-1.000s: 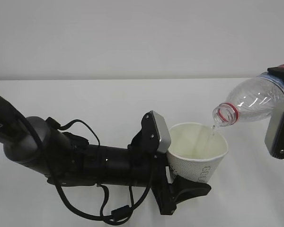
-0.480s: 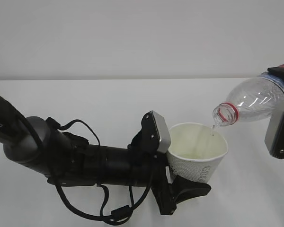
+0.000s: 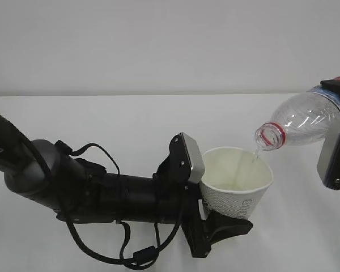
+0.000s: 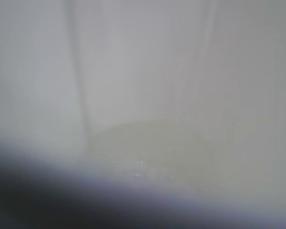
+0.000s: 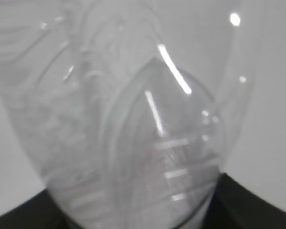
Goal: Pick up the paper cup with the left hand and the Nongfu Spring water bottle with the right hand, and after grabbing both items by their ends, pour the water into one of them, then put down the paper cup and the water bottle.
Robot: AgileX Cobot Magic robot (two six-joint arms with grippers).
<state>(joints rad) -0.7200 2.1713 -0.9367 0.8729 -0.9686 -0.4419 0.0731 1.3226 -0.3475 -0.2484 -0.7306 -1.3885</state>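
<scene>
Exterior view: left hand [image 3: 220, 199] clamps the paper cup [image 3: 236, 182] low on its wall, one finger [image 3: 187, 158] across the cup's near side, the other hidden behind it; cup upright, clear of the white table [image 3: 130, 119]. A thin stream of water [image 3: 253, 157] falls inside the cup's right rim. Nongfu Spring water bottle [image 3: 303, 120] tilts mouth-down above it, rear end held by the right hand [image 3: 337, 150] at frame edge

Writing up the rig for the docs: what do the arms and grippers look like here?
The left arm is black and tubular, with white lettering near its base and loose black cables looped below. Its gripper, the left hand, has black fingers and a grey plate with screws. Of the right hand only a grey flat panel and black parts show at the frame edge.
</scene>
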